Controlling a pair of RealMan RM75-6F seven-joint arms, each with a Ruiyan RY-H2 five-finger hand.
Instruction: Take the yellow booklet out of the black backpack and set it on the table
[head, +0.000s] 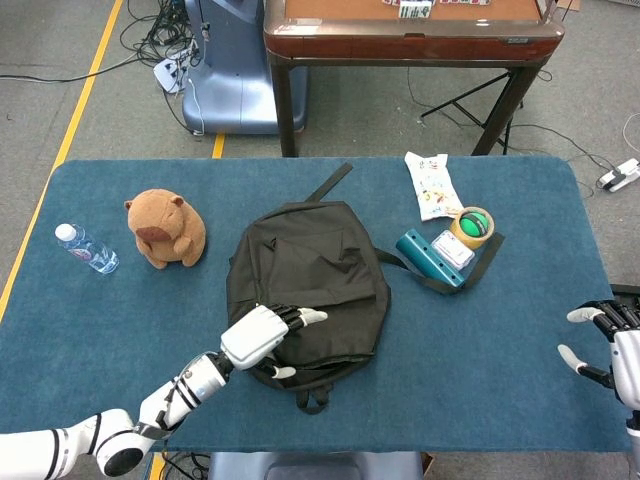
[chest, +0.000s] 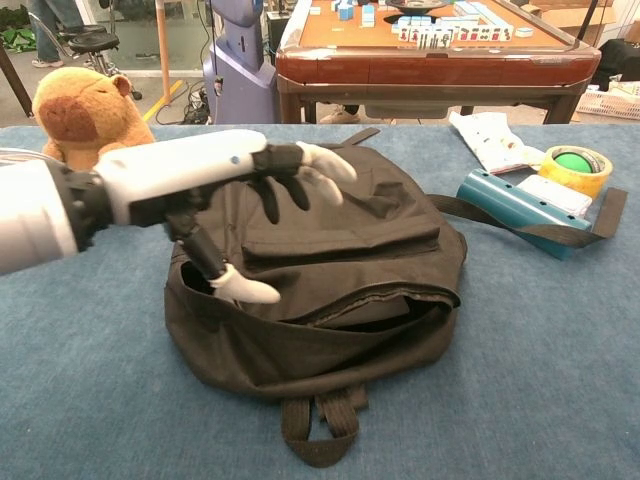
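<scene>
The black backpack lies flat in the middle of the blue table, its zipped mouth gaping toward me. No yellow booklet shows; the inside of the bag is dark. My left hand hovers over the bag's near left part, fingers spread, holding nothing; in the chest view the left hand hangs just above the front pocket with its thumb by the opening. My right hand stays at the table's right edge, fingers apart and empty.
A brown capybara plush and a water bottle sit on the left. A teal box, a tape roll and a printed pouch lie at the back right, the backpack strap across the box.
</scene>
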